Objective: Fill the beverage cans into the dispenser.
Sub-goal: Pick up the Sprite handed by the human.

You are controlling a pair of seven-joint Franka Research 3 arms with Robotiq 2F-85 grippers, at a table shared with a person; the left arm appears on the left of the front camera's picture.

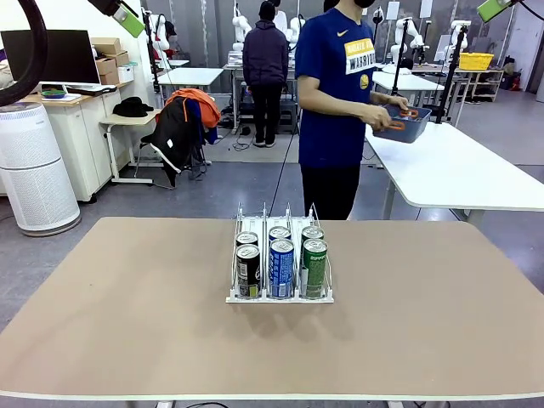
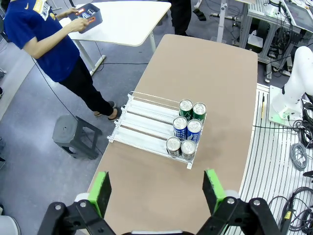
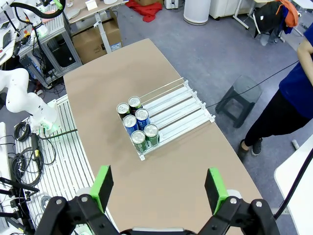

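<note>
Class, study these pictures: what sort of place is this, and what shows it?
Probably a robotics lab: a white robot arm mounted beside the table, loose cables by its base, and more white work tables behind the person.

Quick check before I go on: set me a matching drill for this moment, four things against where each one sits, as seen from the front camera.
Things:
1. black cans
2. blue cans
3. green cans
4. dark blue tub

Places:
A. middle lane of the dispenser
B. at the person's hands, off the robot's table
C. left lane
D. right lane

Pairs: 1-C, 2-A, 3-D, 4-B
</note>
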